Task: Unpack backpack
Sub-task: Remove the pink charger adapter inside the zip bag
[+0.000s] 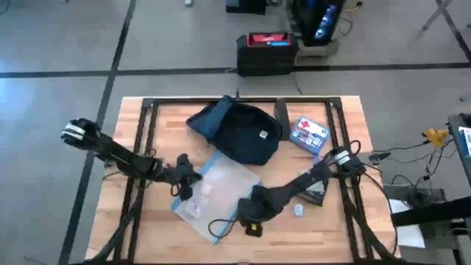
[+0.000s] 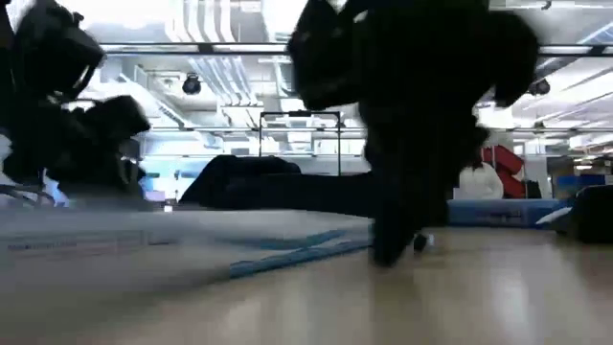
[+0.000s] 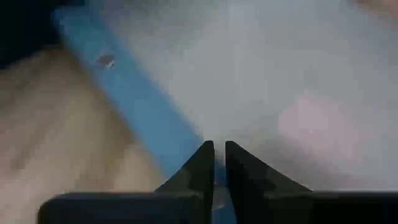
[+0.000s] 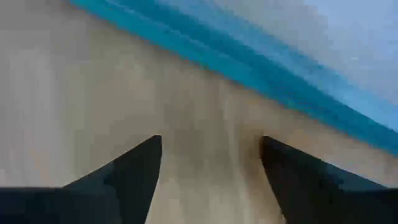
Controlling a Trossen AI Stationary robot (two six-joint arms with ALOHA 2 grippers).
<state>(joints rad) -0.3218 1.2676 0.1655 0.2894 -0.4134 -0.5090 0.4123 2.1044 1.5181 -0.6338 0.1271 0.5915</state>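
Note:
The dark navy backpack [image 1: 239,131] lies at the table's far middle, resting on its side. In front of it a clear plastic pouch [image 1: 215,190] with a blue edge lies flat on the wood. My left gripper [image 1: 184,185] is at the pouch's left edge, shut on it. My right gripper [image 4: 211,140] stands open just above bare wood by the pouch's near right corner [image 1: 249,215], with nothing between its fingers. In the low view the right arm [image 2: 393,192] fills the middle and hides part of the backpack [image 2: 249,177]. My left gripper pinches the pouch's blue edge strip [image 3: 186,140] between its two fingers. The fingers slant down onto it from the table's left. The pouch lies flat on the table; one layer or several, I cannot tell.
A small blue-white box [image 1: 309,132] lies to the right of the backpack. A small white piece [image 1: 298,210] lies to the right of my right gripper. Dark frame bars [image 1: 147,147] cross the tabletop.

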